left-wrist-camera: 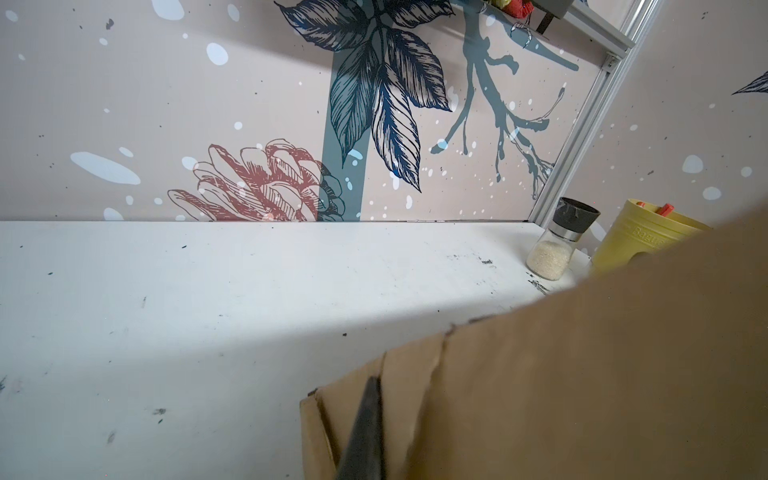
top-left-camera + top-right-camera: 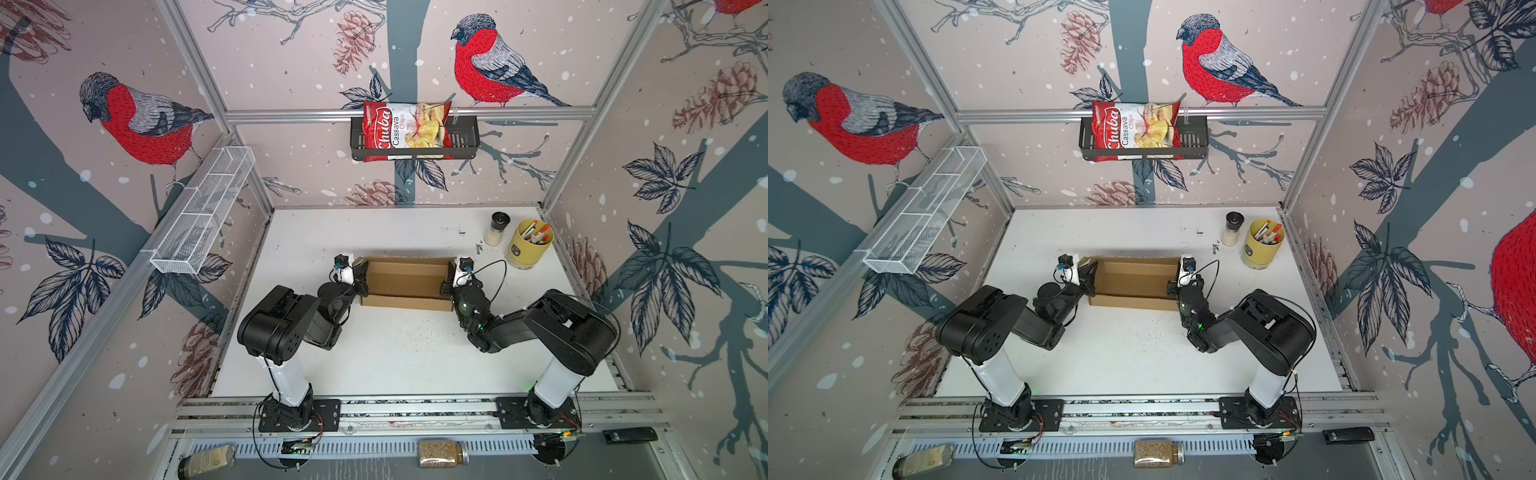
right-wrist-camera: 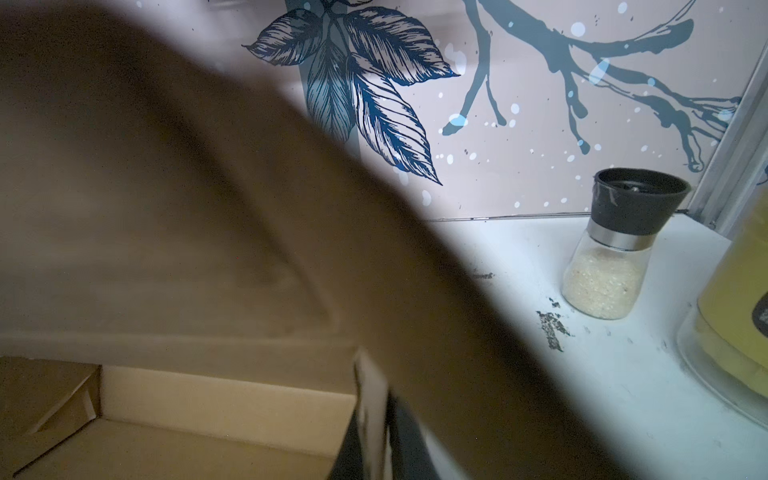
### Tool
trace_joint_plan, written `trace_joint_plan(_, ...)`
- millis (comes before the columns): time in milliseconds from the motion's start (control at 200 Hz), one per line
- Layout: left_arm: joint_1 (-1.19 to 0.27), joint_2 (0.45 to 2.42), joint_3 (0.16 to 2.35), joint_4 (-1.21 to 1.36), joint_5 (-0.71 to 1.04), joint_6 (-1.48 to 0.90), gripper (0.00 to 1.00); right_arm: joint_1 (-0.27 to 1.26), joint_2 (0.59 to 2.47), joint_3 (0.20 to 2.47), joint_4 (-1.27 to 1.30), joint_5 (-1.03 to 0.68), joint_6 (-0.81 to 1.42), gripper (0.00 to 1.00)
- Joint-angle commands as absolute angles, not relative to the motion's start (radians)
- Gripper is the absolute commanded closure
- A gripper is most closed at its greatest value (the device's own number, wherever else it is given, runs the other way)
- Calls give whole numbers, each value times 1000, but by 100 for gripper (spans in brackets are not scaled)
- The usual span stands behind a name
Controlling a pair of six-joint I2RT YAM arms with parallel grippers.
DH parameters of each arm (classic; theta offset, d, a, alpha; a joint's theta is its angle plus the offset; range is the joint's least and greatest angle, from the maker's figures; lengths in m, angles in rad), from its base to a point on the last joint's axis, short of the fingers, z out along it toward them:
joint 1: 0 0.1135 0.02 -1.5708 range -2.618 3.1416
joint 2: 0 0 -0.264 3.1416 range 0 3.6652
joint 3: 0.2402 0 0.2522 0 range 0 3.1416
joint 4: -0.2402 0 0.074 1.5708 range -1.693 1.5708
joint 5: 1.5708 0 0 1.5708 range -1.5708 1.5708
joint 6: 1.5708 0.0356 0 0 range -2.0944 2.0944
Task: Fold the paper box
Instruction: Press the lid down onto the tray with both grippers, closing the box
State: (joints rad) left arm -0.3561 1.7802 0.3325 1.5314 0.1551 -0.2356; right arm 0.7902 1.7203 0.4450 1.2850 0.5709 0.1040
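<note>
In both top views we see the paper box point(image 2: 405, 284) lying in the middle of the white worktop point(image 2: 395, 357). Its long side runs left to right, and it is open upward as a shallow brown tray with its long walls raised. One arm reaches to each end of it.

The left claw point(image 2: 360, 277) sits at the left end wall, pressed together on a cardboard flap there. In the left wrist view we can make out only one dark finger point(image 1: 368, 415), lying against the flap. The other is hidden behind blurred cardboard.

The right claw point(image 2: 1172, 287) is at the right end wall. In the right wrist view we see it pinching that wall, with the pale cut edge of the board standing between its two dark fingers point(image 3: 409, 440). That view also shows us the inside floor of the box and a folded tab at a far corner. A large blurred flap rises close to the lens.

Apart from the box, toward the far right corner of the worktop, a glass grinder jar point(image 2: 496, 229) stands upright. It has a black cap and pale grains inside, and it is just beside a yellow cup point(image 2: 528, 245) holding pens. On the back wall we see a red Chuba cassava chips bag point(image 2: 405, 131) sitting in a black basket point(image 2: 467, 143).
</note>
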Motion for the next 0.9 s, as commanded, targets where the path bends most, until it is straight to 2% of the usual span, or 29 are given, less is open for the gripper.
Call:
trace_joint_plan(0,-368,1799,316,1539,287,-231,93,800,1709,442,1293,454,98,83)
trace_joint_plan(225,-368,1842,260,1673,277,-205,94,796,1674,424,1239,445,95,76)
trace_joint_plan(360,-370,1873,238,1744,276,-194,94,783,1626,410,1179,422,93,65)
trace_joint_plan(600,-376,1902,223,1799,261,-142,95,748,1547,391,1059,296,117,47)
trace_joint_plan(896,-379,1895,223,1792,241,-107,95,696,1417,376,841,135,181,34)
